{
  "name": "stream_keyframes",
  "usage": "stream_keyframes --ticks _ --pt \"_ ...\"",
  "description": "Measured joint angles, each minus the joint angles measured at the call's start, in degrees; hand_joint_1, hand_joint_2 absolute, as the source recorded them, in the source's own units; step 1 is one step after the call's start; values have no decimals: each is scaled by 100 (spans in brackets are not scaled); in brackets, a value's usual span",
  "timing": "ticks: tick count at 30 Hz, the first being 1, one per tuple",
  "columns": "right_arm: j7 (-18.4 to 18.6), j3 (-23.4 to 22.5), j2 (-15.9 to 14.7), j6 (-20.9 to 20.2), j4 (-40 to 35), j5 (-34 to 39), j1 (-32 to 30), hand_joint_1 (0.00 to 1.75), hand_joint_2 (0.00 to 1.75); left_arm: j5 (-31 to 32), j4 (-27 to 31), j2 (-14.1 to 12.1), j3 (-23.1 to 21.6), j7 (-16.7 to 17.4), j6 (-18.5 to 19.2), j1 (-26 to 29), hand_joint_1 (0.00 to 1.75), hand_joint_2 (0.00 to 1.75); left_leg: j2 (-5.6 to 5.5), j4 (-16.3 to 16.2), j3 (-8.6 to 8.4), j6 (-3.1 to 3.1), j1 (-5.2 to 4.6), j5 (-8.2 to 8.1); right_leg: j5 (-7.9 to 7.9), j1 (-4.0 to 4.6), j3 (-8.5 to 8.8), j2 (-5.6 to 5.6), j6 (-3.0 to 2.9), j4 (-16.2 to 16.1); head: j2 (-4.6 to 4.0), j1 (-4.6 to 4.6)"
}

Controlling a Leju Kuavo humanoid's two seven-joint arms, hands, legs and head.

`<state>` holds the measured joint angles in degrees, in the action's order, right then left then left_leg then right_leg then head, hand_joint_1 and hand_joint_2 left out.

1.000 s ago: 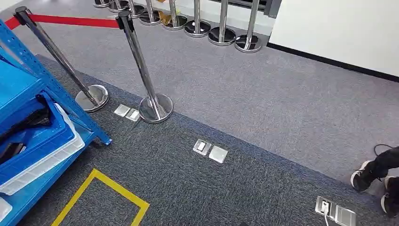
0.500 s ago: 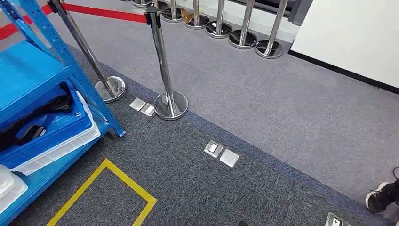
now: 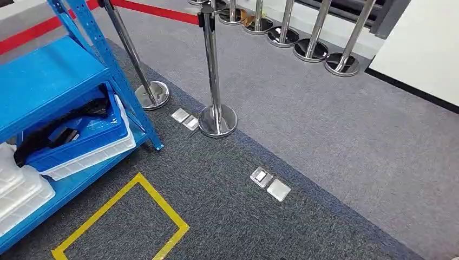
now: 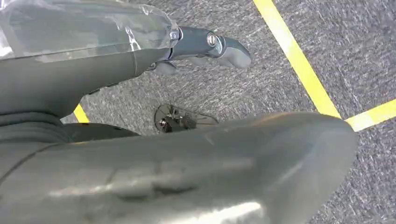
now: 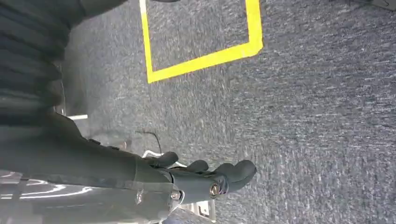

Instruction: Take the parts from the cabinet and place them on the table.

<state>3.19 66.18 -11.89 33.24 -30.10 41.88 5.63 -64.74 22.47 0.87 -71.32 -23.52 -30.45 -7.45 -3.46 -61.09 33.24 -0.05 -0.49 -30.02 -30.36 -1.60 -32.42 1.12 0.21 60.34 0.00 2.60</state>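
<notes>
The blue cabinet (image 3: 59,81) has been brought nearer by turning; parts (image 3: 59,132) ungrasped, both hands' fingers (image 4: 224,46) (image 5: 229,175) hang loosely curled, empty.

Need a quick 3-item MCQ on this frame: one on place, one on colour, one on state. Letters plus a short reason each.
1. Where does the blue tray with black parts sit?
A. on the carpet
B. on a lower shelf of the blue cabinet
C. on the cabinet's top

2. What colour is the tape square on the floor?
A. yellow
B. red
C. white

3. What is the left robot hand holding?
A. a black part
B. a tray
C. nothing

Key: B, the tray rests under the upper shelf; A, the floor outline is yellow; C, the fingers hang over bare carpet.
</notes>
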Motion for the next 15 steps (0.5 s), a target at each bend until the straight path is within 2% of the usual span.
stream_keyframes --ticks 1,2,3,4,5,6,7,8,9,10,11,13,14,15 --pt "-7 -2 0 -9 0 2 0 0 175 -11 0 0 2 2 -7 -9 0 0 164 -179 82 -38 -7 -121 -4 2 11 -31 -19 -9 0 -57" --pt "-11 0 0 -35 0 9 -6 0 175 -17 0 0 2 7 -11 -26 0 0 261 -664 320 -84 20 -383 -16 16 17 -105 -41 -9 0 -68" --pt "-13 0 0 -46 0 20 -19 0 175 -15 0 2 2 9 -13 -29 0 0 281 -1133 551 -107 39 -584 -27 29 23 -168 -58 -8 0 -74" --pt "-22 0 0 -50 0 50 -27 0 175 -9 0 4 0 11 -13 -26 0 0 287 -1480 728 -119 53 -692 -36 35 29 -225 -69 -8 0 -74" --pt "-44 -2 0 -50 0 88 -30 0 175 -4 0 7 0 20 -13 -17 0 0 288 -1660 833 -125 61 -684 -47 39 35 -274 -73 -7 0 -76" --pt "-68 -2 2 -50 2 107 -30 0 175 4 0 7 0 35 -13 -13 0 0 289 -1548 790 -114 63 -550 -57 41 48 -319 -73 -7 0 -74" --pt "-94 -7 4 -50 2 122 -29 0 175 26 0 7 0 46 -13 -16 0 0 294 -1160 610 -93 61 -300 -73 42 70 -363 -69 -7 0 -76" --pt "-127 -11 9 -46 2 151 -30 0 175 70 0 7 0 50 -9 -21 0 0 327 -627 352 -60 52 -22 -91 43 103 -403 -61 -8 0 -76" --pt "-148 -13 15 -42 2 179 -31 0 175 101 0 7 -2 52 4 -24 0 0 432 -124 103 -13 34 190 -111 43 137 -437 -43 -11 0 -76" --pt "-170 -15 24 -33 2 197 -43 0 175 112 0 7 -7 52 11 -31 0 0 621 37 26 17 -11 90 -127 54 152 -470 -21 -16 0 -68" --pt "-186 -17 26 -28 2 199 -43 0 175 109 0 7 -9 52 13 -43 0 0 587 100 34 33 -56 104 -142 60 154 -494 4 -14 0 -81" --pt "-203 -17 33 -30 2 212 -50 0 175 72 0 7 -9 63 11 -30 0 0 511 93 43 64 -78 91 -149 40 194 -572 42 -54 0 -70" --pt "-203 -17 42 -31 2 212 -45 0 175 53 0 7 -7 77 9 -32 0 0 462 157 17 103 -82 111 -152 46 241 -614 84 -79 0 -72" --pt "-203 -20 39 -31 2 212 -40 0 175 48 0 9 -7 90 2 -29 0 0 441 262 -63 143 -2 163 -214 14 256 -510 109 -18 0 -68"
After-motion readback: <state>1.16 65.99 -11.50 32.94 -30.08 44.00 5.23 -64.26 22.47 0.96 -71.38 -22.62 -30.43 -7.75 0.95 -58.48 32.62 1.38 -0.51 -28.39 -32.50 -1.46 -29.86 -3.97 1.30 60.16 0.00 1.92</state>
